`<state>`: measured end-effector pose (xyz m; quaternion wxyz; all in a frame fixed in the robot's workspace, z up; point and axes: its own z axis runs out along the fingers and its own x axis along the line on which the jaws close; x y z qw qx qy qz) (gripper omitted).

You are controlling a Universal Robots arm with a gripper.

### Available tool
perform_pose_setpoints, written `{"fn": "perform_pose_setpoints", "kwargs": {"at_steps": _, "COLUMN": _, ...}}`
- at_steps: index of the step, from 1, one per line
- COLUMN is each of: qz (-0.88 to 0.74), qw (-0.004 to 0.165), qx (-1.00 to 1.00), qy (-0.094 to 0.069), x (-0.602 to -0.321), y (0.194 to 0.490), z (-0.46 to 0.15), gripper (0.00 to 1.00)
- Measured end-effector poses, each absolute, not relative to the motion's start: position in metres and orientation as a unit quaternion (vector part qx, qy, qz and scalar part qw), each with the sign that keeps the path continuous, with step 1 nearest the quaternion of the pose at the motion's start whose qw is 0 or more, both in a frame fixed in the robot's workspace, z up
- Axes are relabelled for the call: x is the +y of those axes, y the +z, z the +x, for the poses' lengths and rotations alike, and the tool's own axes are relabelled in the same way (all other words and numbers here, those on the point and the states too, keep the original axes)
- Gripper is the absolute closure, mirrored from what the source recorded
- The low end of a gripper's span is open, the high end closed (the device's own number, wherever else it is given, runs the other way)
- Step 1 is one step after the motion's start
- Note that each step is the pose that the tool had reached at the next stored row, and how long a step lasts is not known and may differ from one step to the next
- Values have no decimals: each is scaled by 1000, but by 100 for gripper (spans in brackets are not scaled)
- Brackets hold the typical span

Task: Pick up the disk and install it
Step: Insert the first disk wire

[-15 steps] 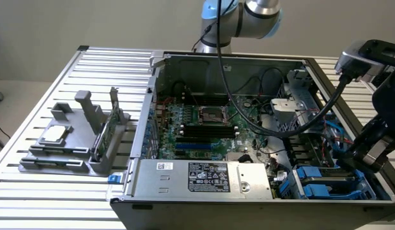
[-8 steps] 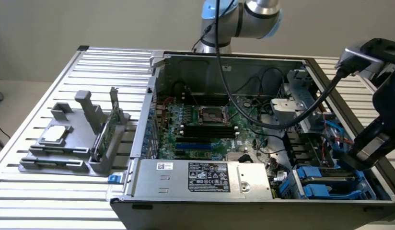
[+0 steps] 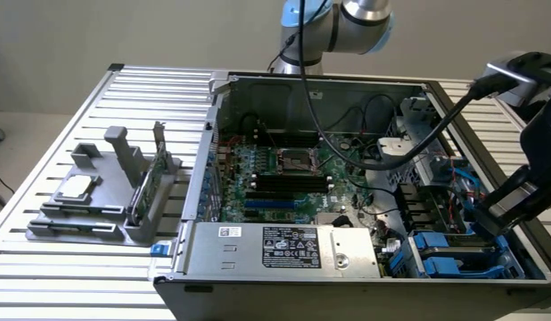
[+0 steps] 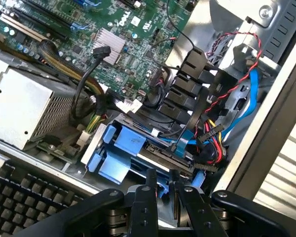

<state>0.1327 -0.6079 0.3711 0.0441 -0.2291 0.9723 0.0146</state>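
Near disk [image 4: 149, 148], gripper [image 4: 163, 178] narrowly parted

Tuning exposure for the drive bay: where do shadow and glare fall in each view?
Exterior view: slatted table bright and even, motherboard dim inside the case. Wrist view: power supply shines pale without hard glare, black connectors read dark.

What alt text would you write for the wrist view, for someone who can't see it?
The robot's hand hangs close above blue-framed disks in a corner of an open computer case. Around them lie a green circuit board, a silver power supply box, and a tangle of red, yellow and blue cables.
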Motion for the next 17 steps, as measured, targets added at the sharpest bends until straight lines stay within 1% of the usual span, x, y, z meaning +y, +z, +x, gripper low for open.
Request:
{"fn": "perform_pose_setpoints", "kwargs": {"at_steps": 8, "qz": -201, "qw": 39, "qx": 979, "qy": 19, "x": -608, "y": 370, "z": 133, "gripper": 75}}
{"fn": "perform_pose_setpoints", "kwargs": {"at_steps": 12, "qz": -191, "qw": 40, "qx": 980, "qy": 24, "x": -608, "y": 370, "z": 133, "gripper": 75}}
{"fn": "perform_pose_setpoints", "kwargs": {"at_steps": 17, "qz": -163, "qw": 42, "qx": 985, "qy": 26, "x": -608, "y": 370, "z": 133, "gripper": 75}}
